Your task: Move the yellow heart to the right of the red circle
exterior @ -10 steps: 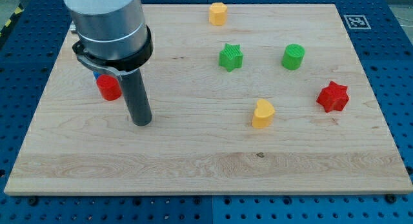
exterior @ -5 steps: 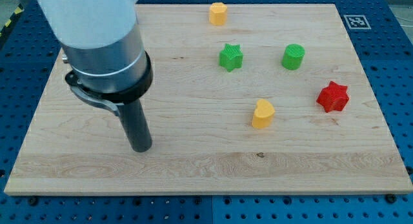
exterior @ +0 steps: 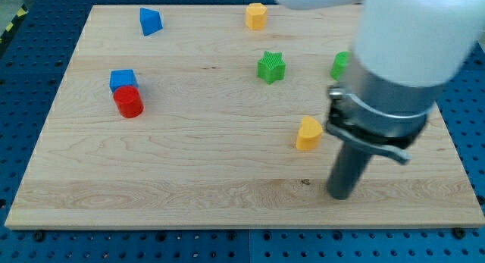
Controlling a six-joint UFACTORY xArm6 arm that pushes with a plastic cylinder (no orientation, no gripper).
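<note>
The yellow heart (exterior: 308, 133) lies right of the board's middle. The red circle (exterior: 129, 102) stands at the view's left, touching a blue cube (exterior: 122, 79) just above it. My tip (exterior: 341, 195) rests on the board below and slightly right of the yellow heart, a short gap away, not touching it. The arm's body covers the board's right side above the tip.
A blue triangular block (exterior: 150, 21) lies at top left. A yellow block (exterior: 256, 15) sits at top centre. A green star (exterior: 271, 67) is above the heart. A green cylinder (exterior: 339, 64) is partly hidden by the arm. The wooden board (exterior: 189, 187) ends near the view's bottom.
My tip has swept from the left, beside the red circle, across to the right, below the yellow heart. The arm now hides the red star. No block has moved.
</note>
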